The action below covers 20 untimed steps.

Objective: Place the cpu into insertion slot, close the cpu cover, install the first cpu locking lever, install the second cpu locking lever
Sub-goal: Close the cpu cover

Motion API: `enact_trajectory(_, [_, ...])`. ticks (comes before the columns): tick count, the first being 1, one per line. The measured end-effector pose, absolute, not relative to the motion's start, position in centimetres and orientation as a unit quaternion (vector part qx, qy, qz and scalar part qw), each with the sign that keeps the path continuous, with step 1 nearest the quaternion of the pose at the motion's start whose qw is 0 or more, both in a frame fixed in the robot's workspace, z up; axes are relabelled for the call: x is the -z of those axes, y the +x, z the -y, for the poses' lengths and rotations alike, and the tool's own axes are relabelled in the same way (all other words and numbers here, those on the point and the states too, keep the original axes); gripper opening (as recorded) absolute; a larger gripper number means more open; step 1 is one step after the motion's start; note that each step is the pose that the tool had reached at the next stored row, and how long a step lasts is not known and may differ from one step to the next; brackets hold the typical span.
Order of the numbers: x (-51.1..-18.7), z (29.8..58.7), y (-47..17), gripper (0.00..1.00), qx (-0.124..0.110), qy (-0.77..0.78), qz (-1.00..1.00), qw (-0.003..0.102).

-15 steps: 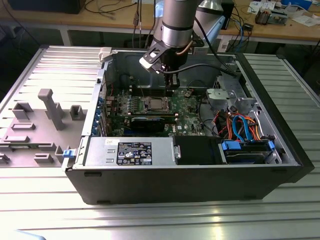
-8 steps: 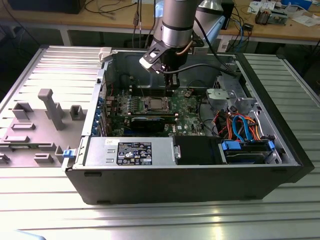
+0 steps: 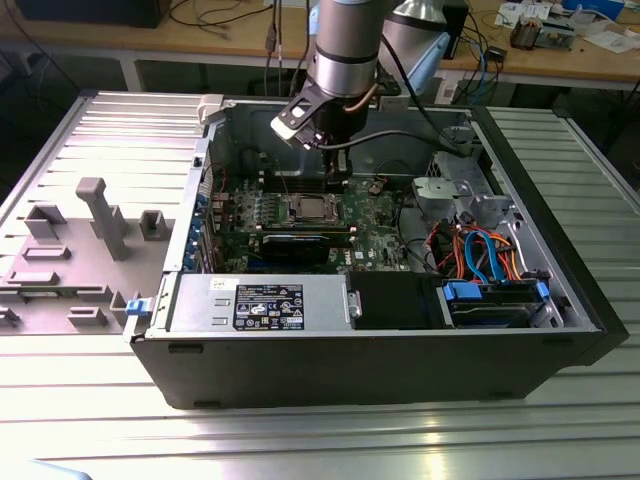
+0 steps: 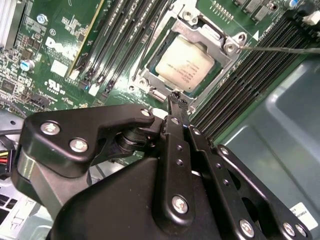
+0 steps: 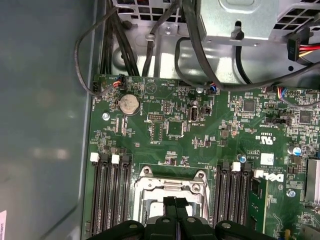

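The cpu [image 4: 184, 62], a dull silver square, lies in the insertion slot [image 4: 145, 81] on the green motherboard. The cpu cover [image 4: 201, 31], a silvery frame, lies flat around it. A thin metal locking lever [image 4: 280, 49] runs out from the slot's corner over the memory slots. My gripper [image 4: 177, 99] is shut with nothing between its black fingers, its tips just off the slot's edge. In the exterior view the gripper [image 3: 337, 172] hangs just behind the cpu [image 3: 308, 208]. In the first wrist view the gripper [image 5: 175, 201] is over the slot's frame [image 5: 170, 187].
Long black memory slots [image 5: 107, 200] flank the slot on both sides. A black graphics card [image 3: 300, 243] lies in front of it. The power supply [image 3: 265, 300], drive cage [image 3: 495, 300] and coloured cables [image 3: 480, 250] crowd the open case. Grey fixtures [image 3: 100, 215] stand at the exterior view's left.
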<state>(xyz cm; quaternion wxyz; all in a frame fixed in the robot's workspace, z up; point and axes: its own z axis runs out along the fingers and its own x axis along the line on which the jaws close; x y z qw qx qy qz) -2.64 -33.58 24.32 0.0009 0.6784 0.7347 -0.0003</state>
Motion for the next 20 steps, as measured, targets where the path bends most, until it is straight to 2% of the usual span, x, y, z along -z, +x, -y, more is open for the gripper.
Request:
enact_trajectory(13, [-24.3,33.6,-3.9,0.11,0.0,0.678,-0.735,0.001])
enact_trajectory(20, [-23.2,33.6,-5.9,0.11,-0.001,0.679,-0.734,0.0])
